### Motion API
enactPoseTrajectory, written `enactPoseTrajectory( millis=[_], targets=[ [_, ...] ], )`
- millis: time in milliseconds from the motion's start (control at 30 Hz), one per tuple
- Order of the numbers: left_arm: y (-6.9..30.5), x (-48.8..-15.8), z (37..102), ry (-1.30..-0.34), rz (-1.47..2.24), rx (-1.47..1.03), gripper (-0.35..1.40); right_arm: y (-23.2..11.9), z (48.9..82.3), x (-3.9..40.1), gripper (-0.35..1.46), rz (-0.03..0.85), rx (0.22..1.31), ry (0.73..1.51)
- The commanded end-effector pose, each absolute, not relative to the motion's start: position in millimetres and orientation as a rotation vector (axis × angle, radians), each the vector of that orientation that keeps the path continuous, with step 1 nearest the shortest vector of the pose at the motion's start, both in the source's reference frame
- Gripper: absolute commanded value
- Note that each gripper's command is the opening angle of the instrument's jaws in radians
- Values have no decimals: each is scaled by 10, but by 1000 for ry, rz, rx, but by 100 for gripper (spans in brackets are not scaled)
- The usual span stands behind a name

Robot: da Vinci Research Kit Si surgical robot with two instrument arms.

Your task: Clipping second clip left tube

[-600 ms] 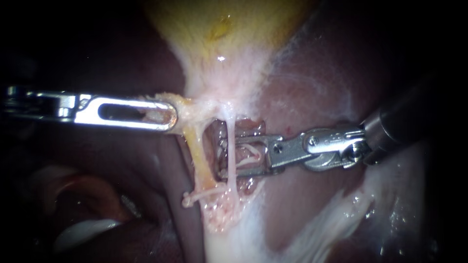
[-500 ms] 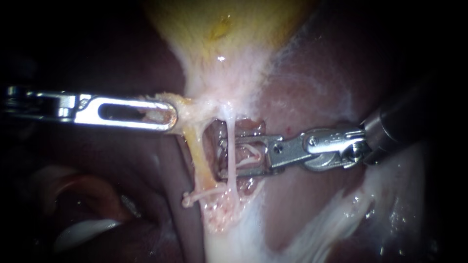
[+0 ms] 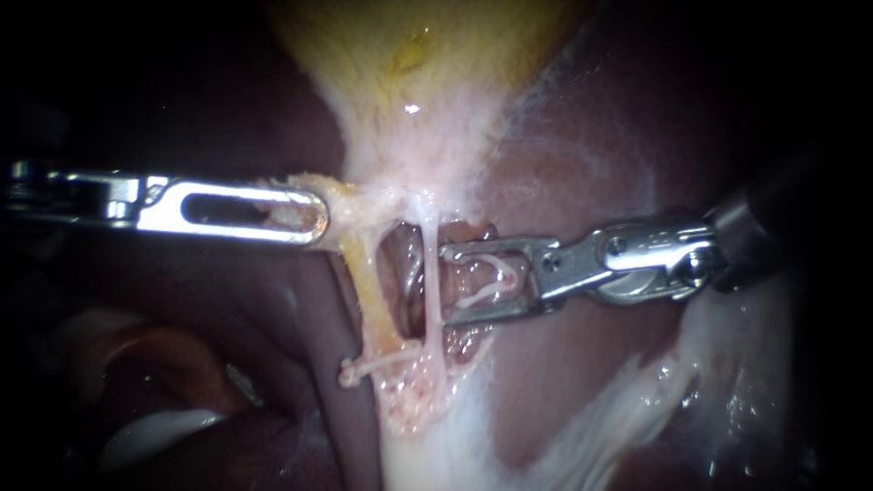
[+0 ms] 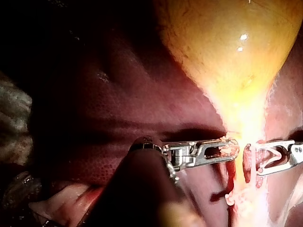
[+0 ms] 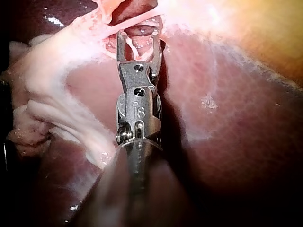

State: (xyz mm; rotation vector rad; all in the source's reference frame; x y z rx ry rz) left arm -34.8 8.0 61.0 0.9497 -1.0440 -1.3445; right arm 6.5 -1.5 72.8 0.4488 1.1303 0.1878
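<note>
My left instrument [image 3: 314, 215] comes in level from the left, its slotted jaws shut on pale tissue at the gallbladder's [image 3: 409, 64] neck; the left wrist view shows the same hold [image 4: 231, 149]. Two strands run down from the neck: a thicker yellowish left tube [image 3: 371, 300] and a thin pale tube [image 3: 434, 291] beside it. My right instrument [image 3: 447, 284] has its jaws open, tips just right of the thin tube, nothing gripped. A white strand [image 3: 491, 284] shows through the gap. In the right wrist view those jaws [image 5: 139, 38] stand open before the tubes.
Dark red liver [image 3: 564, 382] lies around and under the tubes. White filmy tissue [image 3: 637, 400] spreads below the right instrument. A loose thread-like end [image 3: 350, 371] sticks out at the foot of the left tube. The right instrument's jaws [image 4: 260, 158] also show in the left wrist view.
My right instrument has drawn back to the right; the thin pale tube that crossed in front of its open jaws now stands just beyond their tips. The left instrument has held still.
</note>
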Motion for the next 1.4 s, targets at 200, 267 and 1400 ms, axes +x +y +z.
enactPoseTrajectory(
  millis=[200,267,1400],
  targets=[
    [80,-347,609,-1044,-1344,950,-35,-11,717,49,42,184,460,1134],
    [80,-347,609,-1044,-1344,950,-35,-12,714,48,42,180,456,1139],
    [81,-350,609,-1044,-1345,949,-35,-35,691,99,43,258,567,1188]
  ],
)
